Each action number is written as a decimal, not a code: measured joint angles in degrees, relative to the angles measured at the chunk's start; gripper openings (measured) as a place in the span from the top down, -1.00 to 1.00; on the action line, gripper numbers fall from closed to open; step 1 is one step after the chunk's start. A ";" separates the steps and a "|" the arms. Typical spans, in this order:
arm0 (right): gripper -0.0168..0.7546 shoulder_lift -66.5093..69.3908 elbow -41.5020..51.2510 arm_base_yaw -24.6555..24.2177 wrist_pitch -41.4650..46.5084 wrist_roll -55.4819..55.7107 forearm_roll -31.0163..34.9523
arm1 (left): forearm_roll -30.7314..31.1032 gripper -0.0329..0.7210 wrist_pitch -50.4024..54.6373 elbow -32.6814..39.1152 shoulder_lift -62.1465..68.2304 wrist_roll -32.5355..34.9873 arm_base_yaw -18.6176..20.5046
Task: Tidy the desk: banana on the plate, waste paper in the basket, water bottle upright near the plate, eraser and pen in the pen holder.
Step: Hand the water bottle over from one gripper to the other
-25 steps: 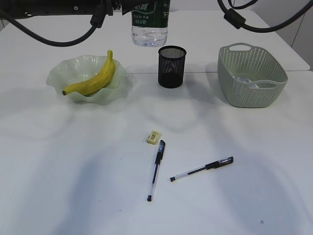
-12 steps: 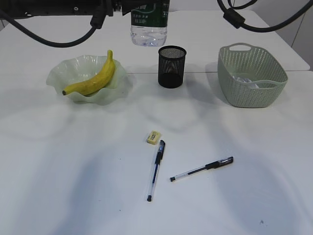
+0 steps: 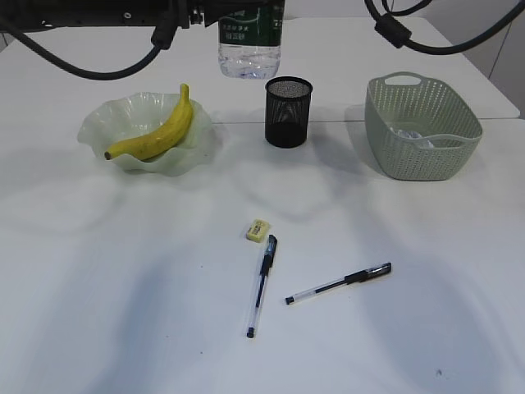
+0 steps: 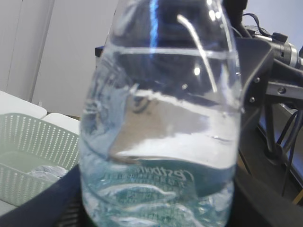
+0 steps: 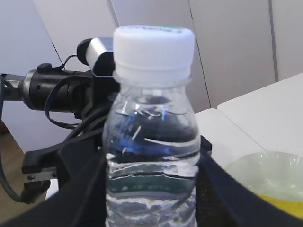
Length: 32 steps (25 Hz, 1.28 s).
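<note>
Water bottle (image 3: 250, 49) upright between both claws, clamped by the right claw (image 5: 151, 189).
Its dark green label (image 3: 250, 20) carries white writing, cut off in the exterior view and mirrored through the water at the left claw (image 4: 156, 208), so unreadable; the white cap (image 5: 154, 45) has a green mark on top. Whether the left claw's fingers touch the bottle I cannot tell. Beyond the right claw, low right, sits the plate (image 5: 265, 175). Since a second ago the bottle has barely moved.
</note>
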 joint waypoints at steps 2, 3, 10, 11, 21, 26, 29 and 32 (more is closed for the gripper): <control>0.03 0.00 0.00 0.00 0.00 0.00 0.00 | 0.00 -0.28 0.00 0.00 0.00 0.00 0.00; 0.03 0.00 0.00 0.00 0.00 0.00 0.00 | 0.00 -0.26 0.00 0.00 0.00 0.00 0.00; 0.03 0.00 0.00 0.00 0.00 0.00 0.00 | 0.10 -0.18 -0.03 0.00 0.00 0.00 0.00; 0.03 0.00 0.00 0.00 0.00 0.00 0.00 | 0.10 -0.18 -0.03 0.00 0.00 0.00 0.00; 0.03 0.00 0.00 0.00 0.00 0.00 0.00 | 0.10 -0.17 -0.13 0.00 0.00 0.00 0.00; 0.03 0.00 0.00 0.00 0.00 -0.10 0.00 | 0.18 -0.16 -0.13 0.00 0.00 0.00 0.00; 0.03 0.00 0.00 0.00 0.00 -0.10 0.00 | 0.18 -0.16 -0.13 0.00 0.00 0.00 0.00; 0.03 0.00 0.00 0.00 0.00 -0.10 0.00 | 0.08 -0.16 -0.13 0.00 0.00 0.00 0.00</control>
